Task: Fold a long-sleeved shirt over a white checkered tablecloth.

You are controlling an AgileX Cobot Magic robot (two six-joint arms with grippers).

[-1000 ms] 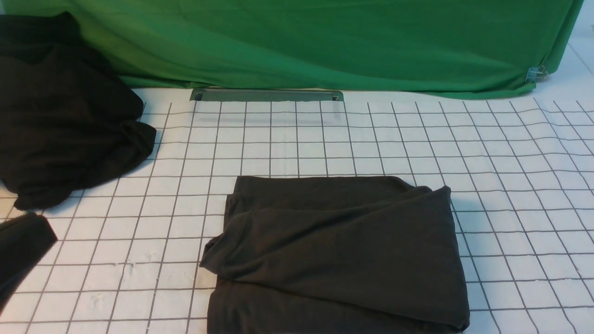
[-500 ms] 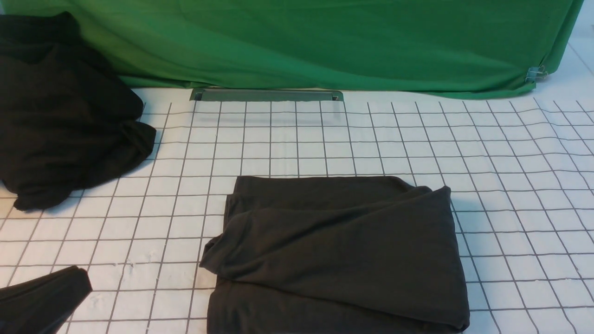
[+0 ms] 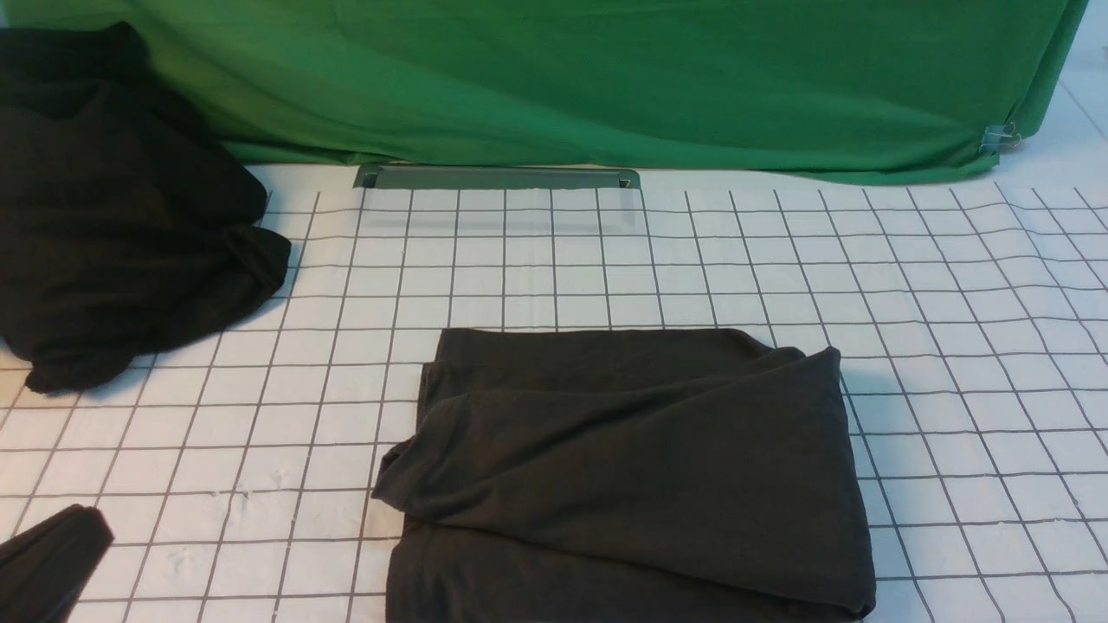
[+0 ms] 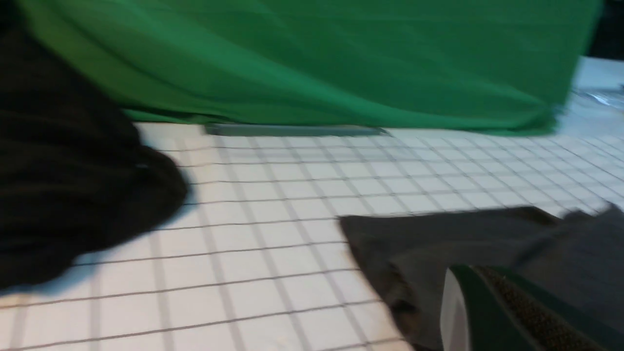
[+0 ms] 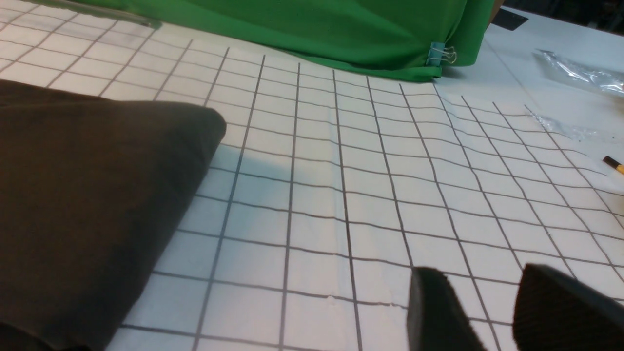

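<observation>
Shirt point(image 3: 632, 476) sits folded at lower center of the front view, flat on the checkered tablecloth point(image 3: 952, 346). Left gripper point(image 3: 48, 562) pokes in at lower left, fingers pressed together, empty. Right gripper point(image 5: 487, 312) fingers are apart, holding nothing.

A green cloth point(image 3: 606, 78) hangs across the back, clipped at one corner by a binder clip point(image 3: 1000, 136).
</observation>
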